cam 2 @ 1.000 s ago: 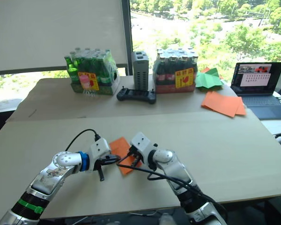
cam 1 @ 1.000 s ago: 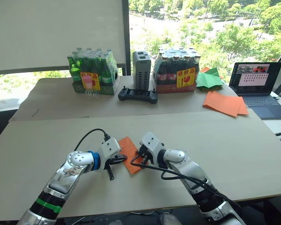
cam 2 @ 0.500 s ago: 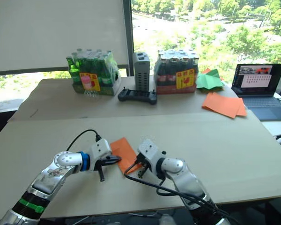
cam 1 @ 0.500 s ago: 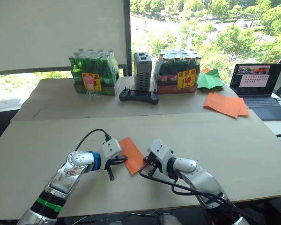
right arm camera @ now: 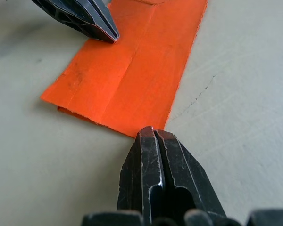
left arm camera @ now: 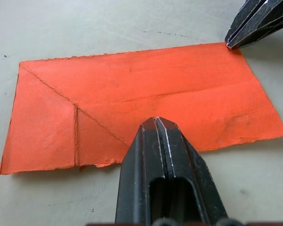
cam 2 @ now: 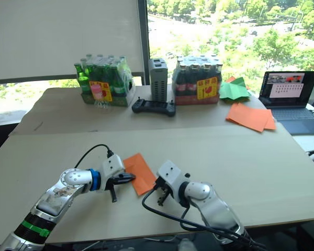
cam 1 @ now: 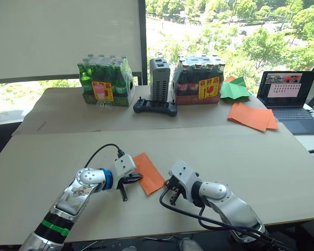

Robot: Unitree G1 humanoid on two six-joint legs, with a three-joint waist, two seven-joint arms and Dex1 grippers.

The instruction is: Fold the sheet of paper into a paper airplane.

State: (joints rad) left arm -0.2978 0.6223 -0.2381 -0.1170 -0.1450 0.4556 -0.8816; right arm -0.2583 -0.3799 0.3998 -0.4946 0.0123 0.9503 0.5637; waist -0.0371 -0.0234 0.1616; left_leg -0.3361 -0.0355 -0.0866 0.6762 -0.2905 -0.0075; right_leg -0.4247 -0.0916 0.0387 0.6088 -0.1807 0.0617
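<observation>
The sheet of paper (cam 1: 148, 172) lies flat on the table, folded into a bright-orange oblong with diagonal creases at one end (left arm camera: 75, 113). It is an oblong, not a pointed paper airplane. My left gripper (left arm camera: 155, 121) is shut, and its tip rests on the paper's long edge, also seen in the head view (cam 1: 137, 178). My right gripper (right arm camera: 153, 131) is shut too, with its tip at the paper's near corner, touching or just short of it. In the head view the right gripper (cam 1: 168, 185) sits just right of the paper.
At the back stand two bottle packs (cam 1: 104, 81) (cam 1: 197, 78), a grey box (cam 1: 159, 78) and a black controller (cam 1: 155, 107). Back right lie a pile of orange sheets (cam 1: 251, 115), green paper (cam 1: 234, 89) and a laptop (cam 1: 289, 94). A black cable (cam 1: 183, 215) loops near my right arm.
My right gripper has drawn back off the paper toward the near right, ending at its near corner. The left gripper and the paper have stayed put.
</observation>
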